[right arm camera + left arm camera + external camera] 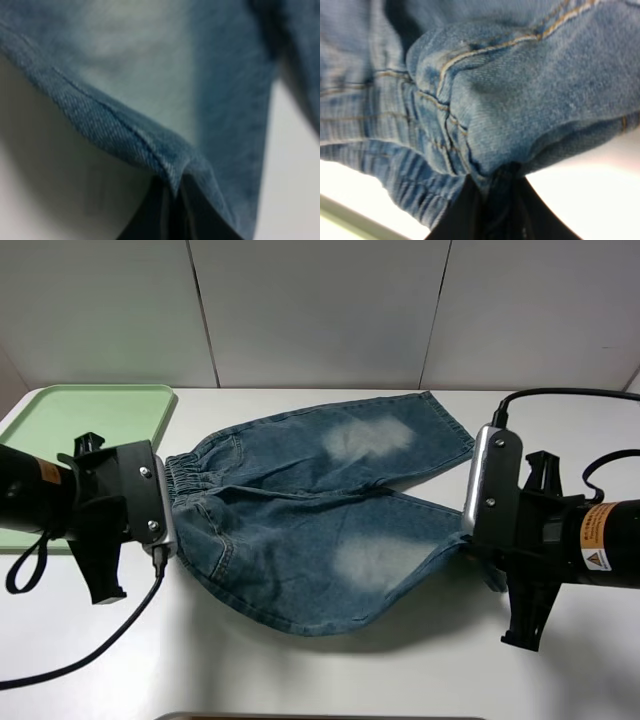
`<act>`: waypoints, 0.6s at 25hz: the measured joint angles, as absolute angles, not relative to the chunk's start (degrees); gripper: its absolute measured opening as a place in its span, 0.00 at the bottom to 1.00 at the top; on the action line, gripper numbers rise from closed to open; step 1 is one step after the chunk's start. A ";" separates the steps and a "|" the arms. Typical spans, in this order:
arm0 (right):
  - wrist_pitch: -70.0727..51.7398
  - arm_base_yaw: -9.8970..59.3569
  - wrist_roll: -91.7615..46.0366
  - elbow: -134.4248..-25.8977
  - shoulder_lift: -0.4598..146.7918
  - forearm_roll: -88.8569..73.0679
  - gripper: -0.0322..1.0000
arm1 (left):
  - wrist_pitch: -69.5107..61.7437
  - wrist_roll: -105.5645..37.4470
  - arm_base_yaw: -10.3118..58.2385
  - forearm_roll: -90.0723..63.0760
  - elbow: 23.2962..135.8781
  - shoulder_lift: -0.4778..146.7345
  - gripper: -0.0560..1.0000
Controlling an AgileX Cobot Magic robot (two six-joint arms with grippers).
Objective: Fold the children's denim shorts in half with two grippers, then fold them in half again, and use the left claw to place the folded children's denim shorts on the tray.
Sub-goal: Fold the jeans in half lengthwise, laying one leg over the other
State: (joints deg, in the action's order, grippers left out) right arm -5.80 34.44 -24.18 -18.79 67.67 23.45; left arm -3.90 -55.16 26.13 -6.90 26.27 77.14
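The children's denim shorts [320, 510] lie spread across the white table, waistband to the left and leg openings to the right, with a pale faded patch on each leg. My left gripper [168, 545] is shut on the near waistband corner; in the left wrist view bunched denim [510, 100] fills the frame above the closed fingers [465, 215]. My right gripper [466, 540] is shut on the hem of the near leg, and its wrist view shows the hem [150, 145] pinched and lifted a little off the table. The pale green tray [90, 415] sits at the far left.
A white panelled wall stands behind the table. Black cables trail from both arms, one looping over the table at the front left [90, 650]. A dark edge shows at the bottom of the exterior view [320, 716].
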 joint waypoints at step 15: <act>3.87 18.90 -9.25 -31.52 68.45 23.01 0.01 | 1.26 -36.45 19.12 -6.90 26.27 71.17 0.14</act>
